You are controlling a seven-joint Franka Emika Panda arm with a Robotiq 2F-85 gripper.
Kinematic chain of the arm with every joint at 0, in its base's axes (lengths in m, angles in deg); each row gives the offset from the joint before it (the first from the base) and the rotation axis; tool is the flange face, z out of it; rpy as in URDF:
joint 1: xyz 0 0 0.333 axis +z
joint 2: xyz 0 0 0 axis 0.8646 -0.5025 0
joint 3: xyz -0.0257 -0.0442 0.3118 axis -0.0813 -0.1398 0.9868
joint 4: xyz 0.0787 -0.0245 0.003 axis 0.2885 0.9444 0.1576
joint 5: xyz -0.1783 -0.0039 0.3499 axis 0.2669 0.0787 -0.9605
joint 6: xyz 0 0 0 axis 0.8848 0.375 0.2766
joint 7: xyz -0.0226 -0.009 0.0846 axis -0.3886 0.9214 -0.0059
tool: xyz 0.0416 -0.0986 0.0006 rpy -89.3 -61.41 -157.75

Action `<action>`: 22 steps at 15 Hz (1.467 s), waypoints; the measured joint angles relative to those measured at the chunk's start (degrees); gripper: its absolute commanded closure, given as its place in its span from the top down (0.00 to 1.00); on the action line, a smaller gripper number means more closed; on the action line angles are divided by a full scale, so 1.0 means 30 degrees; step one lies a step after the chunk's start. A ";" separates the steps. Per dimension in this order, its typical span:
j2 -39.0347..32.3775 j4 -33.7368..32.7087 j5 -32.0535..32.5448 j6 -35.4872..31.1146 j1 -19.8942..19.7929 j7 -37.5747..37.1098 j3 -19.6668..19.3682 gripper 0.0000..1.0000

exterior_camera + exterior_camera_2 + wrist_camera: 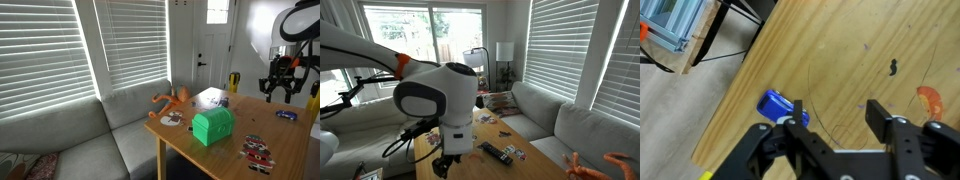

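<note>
Tool [281, 96] hangs over the far end of the table [230, 160] in an exterior view, jaws apart, nothing in them. Blue toy car [286, 115] lies on the table right under it, not touching. Green box [213, 126] sits mid-table, well apart from the tool; orange toy [172, 99] at the corner by the sofa [100, 130].

In an exterior view the arm [435, 95] fills the foreground and hides most of the tool [443, 163]; can't read the jaws here. Black remote [498, 153] lies on the table [535, 162] near it.

Wrist view: tool [835, 125] open, bare wood between the fingers [792, 128]. Blue toy car [777, 106] is just outside one finger, close to the table edge, with beige floor [680, 110] beyond. Red mark [929, 100] on the table [830, 50] lies past the opposite finger.
</note>
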 measured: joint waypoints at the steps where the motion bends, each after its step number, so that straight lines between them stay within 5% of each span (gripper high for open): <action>1: -0.0014 0.0000 0.0001 0.0007 -0.0001 0.0011 0.0001 0.97; 17: -0.1756 -0.0022 0.3213 -0.1365 -0.0219 0.9599 -0.0246 1.00; 22: -0.2568 -0.0019 0.2780 -0.2500 -0.0215 1.1651 -0.0461 0.82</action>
